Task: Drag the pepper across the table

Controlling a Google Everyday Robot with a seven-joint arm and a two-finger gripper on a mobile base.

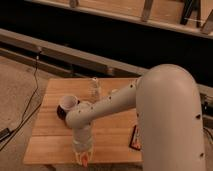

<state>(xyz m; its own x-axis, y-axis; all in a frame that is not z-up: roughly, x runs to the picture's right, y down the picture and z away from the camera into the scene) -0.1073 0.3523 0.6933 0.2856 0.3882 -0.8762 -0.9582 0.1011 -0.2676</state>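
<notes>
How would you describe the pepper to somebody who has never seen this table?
Find the wooden table, then its near edge, left of the middle, where the end effector points down. The pepper is the small orange thing just under it. The packet to the right is dark and flat, and the cup further back is pale and round.

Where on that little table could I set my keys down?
Bare table at the front-left corner, left of the gripper at the front edge by the pepper; also between gripper and dark packet. Crowded: around the cup and bottle, under the arm.
</notes>
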